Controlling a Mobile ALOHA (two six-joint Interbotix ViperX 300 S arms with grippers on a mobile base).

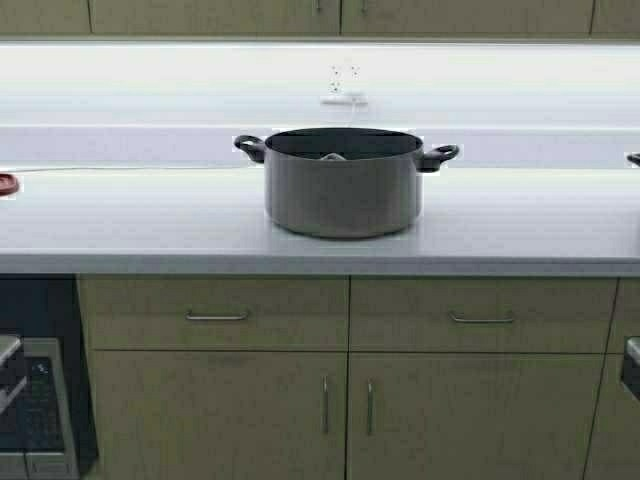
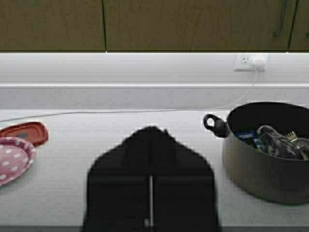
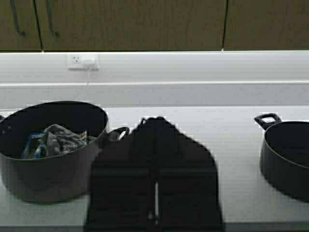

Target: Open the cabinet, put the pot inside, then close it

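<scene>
Pot [image 1: 342, 183] sits on the bench [image 1: 130, 225], directly below the shut doors of the cabinet [image 1: 340, 15], with some cloth and packets lying inside it. Left tool [image 2: 150, 181] hangs high to the pot's left and right tool [image 3: 154, 179] high to its right, each with its fingers pressed together and holding nothing. Nothing of the task looks done yet: opening the cabinet, lifting the pot in and closing up are all left.
</scene>
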